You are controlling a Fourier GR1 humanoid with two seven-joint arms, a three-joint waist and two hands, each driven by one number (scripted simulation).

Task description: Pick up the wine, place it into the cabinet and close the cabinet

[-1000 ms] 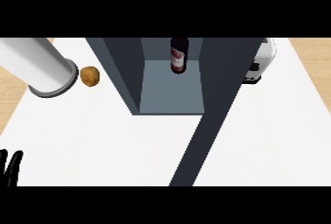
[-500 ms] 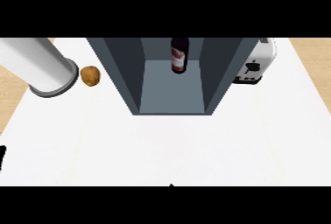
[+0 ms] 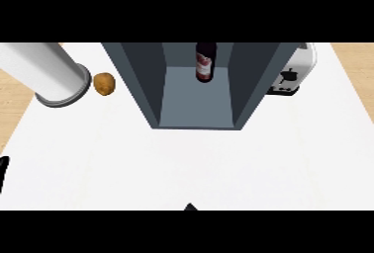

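Door swung away, wine (image 3: 205, 63) upright inside open cabinet (image 3: 248, 84)

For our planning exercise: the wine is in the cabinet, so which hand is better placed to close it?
Probably left: the left hand shows, at the view's left edge; only the tip of the right hand is in view, at the bottom centre.

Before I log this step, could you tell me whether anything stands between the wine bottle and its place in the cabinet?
Nothing visible does: the wine bottle already stands inside the open cabinet. The potato and toaster sit outside, either side.
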